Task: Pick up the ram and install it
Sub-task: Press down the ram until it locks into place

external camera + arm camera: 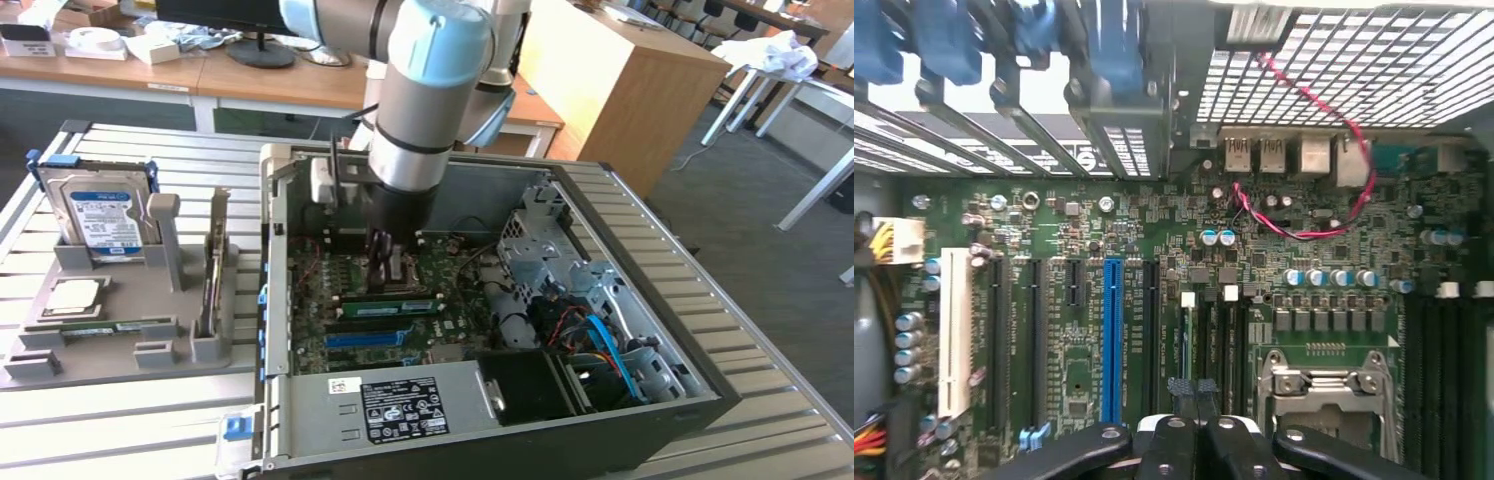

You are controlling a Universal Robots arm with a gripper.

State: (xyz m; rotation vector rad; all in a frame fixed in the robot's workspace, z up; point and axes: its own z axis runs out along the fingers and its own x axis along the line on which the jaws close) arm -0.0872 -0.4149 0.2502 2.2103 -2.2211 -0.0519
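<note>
Inside computer case: one robot arm is reaching down into the open case, over one green motherboard.
Gripper: one; its two black fingers are pressing together at the tips and are pinching nothing that can be seen.
Ram: one green stick with dark chips is sitting lengthwise on the motherboard, just below the fingertips in the exterior view. Whether the tips are touching it cannot be told.
Slots: one long blue slot and one white slot are showing beside several black ones.
Processor socket: one, with its metal frame lying near the fingers.
Wire: one red-and-black twisted pair is looping over the board.
Grey holder: one, sitting on the slatted table at the exterior view's left, well apart from the gripper.
Hard drive: one, standing upright in the holder.
Processor chip: one, lying flat in the holder.
Thin green strip: one, lying in the holder; what it is cannot be told.
</note>
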